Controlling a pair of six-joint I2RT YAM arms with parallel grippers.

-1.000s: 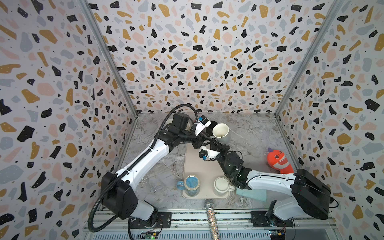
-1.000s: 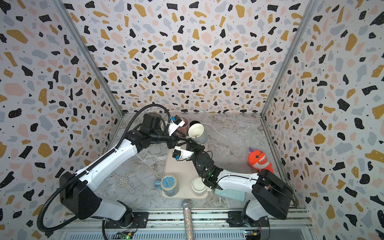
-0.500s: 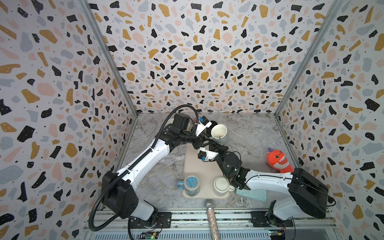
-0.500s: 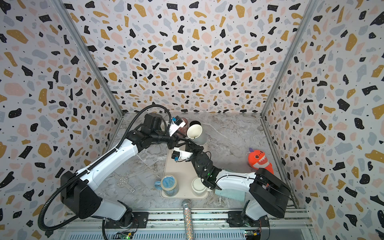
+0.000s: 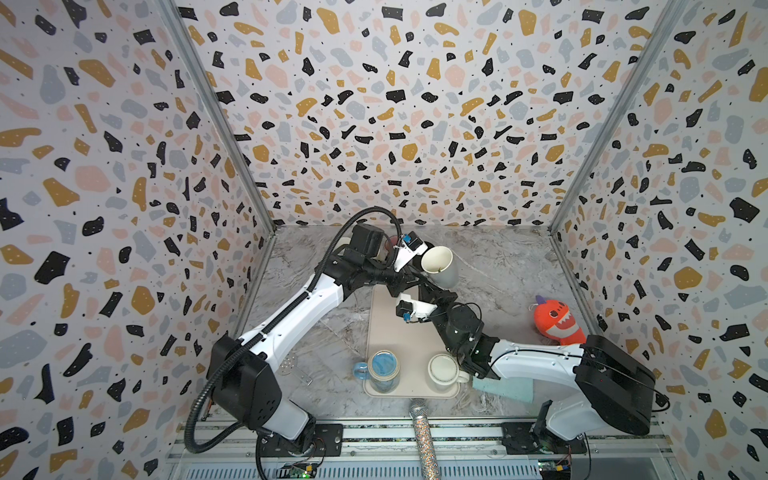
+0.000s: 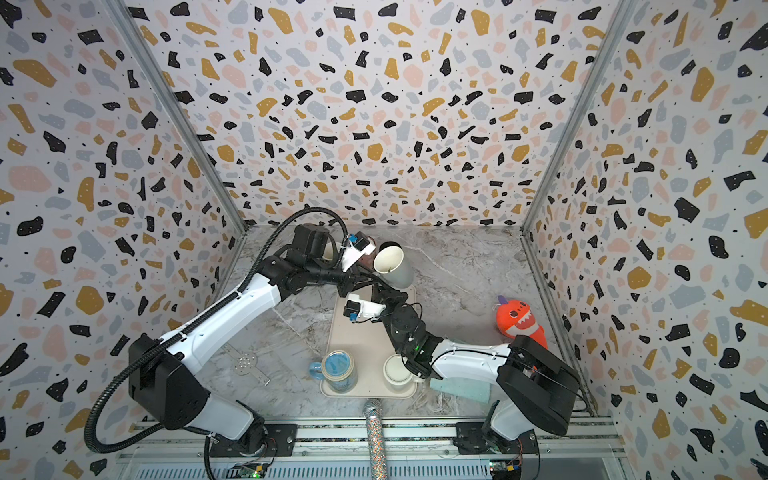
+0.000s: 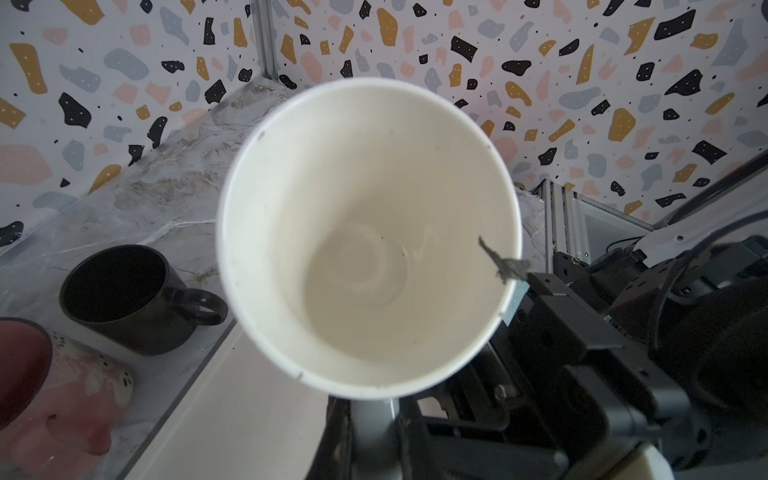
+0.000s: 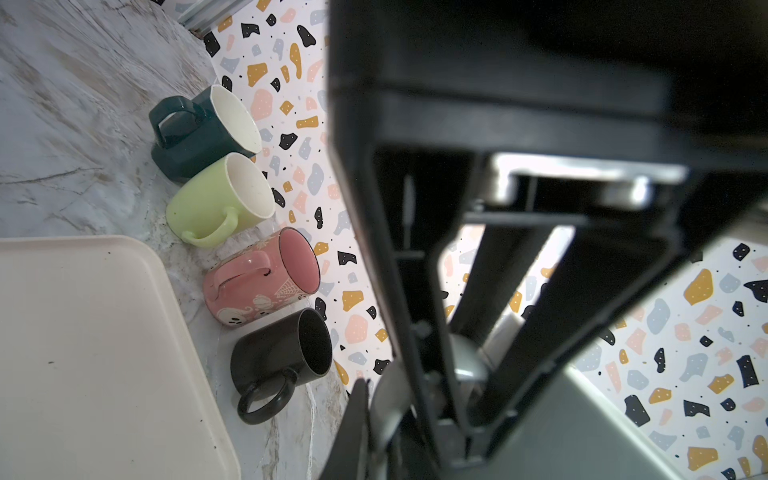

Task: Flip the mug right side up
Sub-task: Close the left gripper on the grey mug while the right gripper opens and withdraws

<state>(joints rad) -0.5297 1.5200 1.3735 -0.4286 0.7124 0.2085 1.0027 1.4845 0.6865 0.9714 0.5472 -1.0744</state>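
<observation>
Top views: mug (image 5: pixel 438 266) tilted aloft mid-frame, right gripper (image 5: pixel 432 291) clamped on it; left gripper (image 5: pixel 411 277) closure unclear. Confirm left hold before right releases.

Mug (image 5: pixel 439 266): plain cream-white, tall, narrowing toward the base, glossy. It is up off the surface and tilted, neither upright nor upside down. In both top views the open mouth faces up and toward about 10 o'clock, and the base points to about 4 o'clock. It hangs near the 1 o'clock corner of the tray (image 5: pixel 399 340). The left wrist view looks straight down into the mug (image 7: pixel 365 249): empty, with a faint ring at the bottom, tiny dark specks on the rim and a grey scrap stuck at the rim around 3 o'clock. The handle can't be made out.
</observation>
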